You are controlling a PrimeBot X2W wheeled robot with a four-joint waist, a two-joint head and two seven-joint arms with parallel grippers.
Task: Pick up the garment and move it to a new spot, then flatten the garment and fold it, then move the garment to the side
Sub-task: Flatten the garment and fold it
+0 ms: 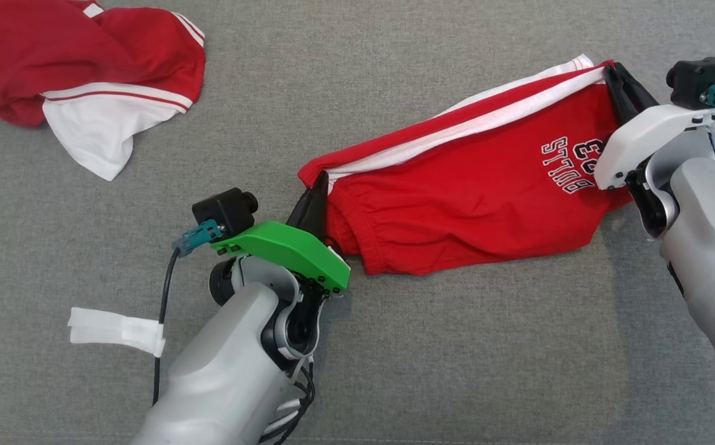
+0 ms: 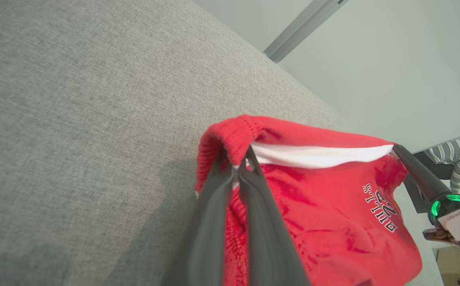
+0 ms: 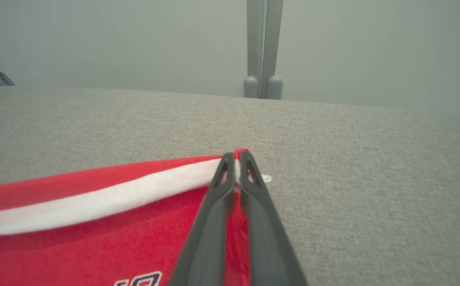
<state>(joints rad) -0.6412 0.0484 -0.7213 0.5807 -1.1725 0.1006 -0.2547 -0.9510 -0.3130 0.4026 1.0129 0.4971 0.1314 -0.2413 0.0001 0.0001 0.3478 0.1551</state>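
Red Bulls shorts (image 1: 468, 185) are lying centre-right on the grey fabric surface (image 1: 456, 358), with the top edge stretching taut between both claws. A white side stripe is running along that edge, and the "BULLS 23" print is reading upside down near the right end. Left gripper (image 1: 319, 185) is clamping the gathered red corner and right gripper (image 1: 612, 73) the striped corner. A second red-and-white garment (image 1: 85, 68) is sitting crumpled far left, well apart.

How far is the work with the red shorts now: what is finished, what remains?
Done: the red shorts are picked up. In hand: the left claw and right claw are each shut on one end of the white-striped edge, holding it stretched between them. Left: laying them flat, folding further, and moving them aside; the lower part looks wrinkled, but they are already folded in half, one leg over the other.
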